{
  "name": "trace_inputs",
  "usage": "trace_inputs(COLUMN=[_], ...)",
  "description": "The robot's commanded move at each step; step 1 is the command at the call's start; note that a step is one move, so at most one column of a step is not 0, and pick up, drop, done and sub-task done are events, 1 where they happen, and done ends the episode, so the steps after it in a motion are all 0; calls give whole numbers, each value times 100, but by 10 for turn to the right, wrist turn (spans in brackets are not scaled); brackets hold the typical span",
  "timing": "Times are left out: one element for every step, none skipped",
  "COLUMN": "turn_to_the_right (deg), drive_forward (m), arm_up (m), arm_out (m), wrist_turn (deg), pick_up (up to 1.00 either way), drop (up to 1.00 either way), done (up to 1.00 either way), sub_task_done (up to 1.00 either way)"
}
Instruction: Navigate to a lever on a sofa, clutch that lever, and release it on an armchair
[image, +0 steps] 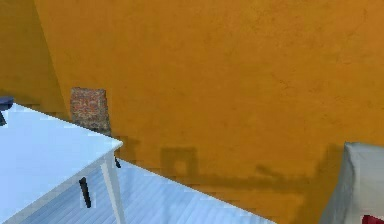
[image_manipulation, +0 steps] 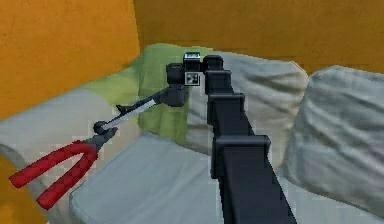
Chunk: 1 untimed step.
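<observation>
In the forward view, a white table (image: 40, 150) stands at the left, with a brown-red box (image: 90, 108) behind it against the orange wall (image: 230, 80). At the right edge is a part of a pale sofa (image: 365, 185).

In the arm side view, the red-handled pliers (image_manipulation: 55, 170) are at the lower left, their two handles spread apart. They hang at the far end of the gripper (image_manipulation: 125, 113), above the sofa's (image_manipulation: 150, 180) arm and seat, so the gripper holds them. How wide its fingers stand I cannot tell. Behind the gripper a green blanket (image_manipulation: 160, 110) lies over the sofa's back. The dark arm (image_manipulation: 235, 130) rises from the bottom edge, and pale back cushions (image_manipulation: 340, 120) are at the right.
</observation>
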Motion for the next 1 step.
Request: trace_inputs(turn_to_the_right=[0], drive_forward=[0], arm_up=[0], arm_out=[0], wrist_turn=[-450], pick_up=[0], drop=[0], done=[0], sub_task_done=[0])
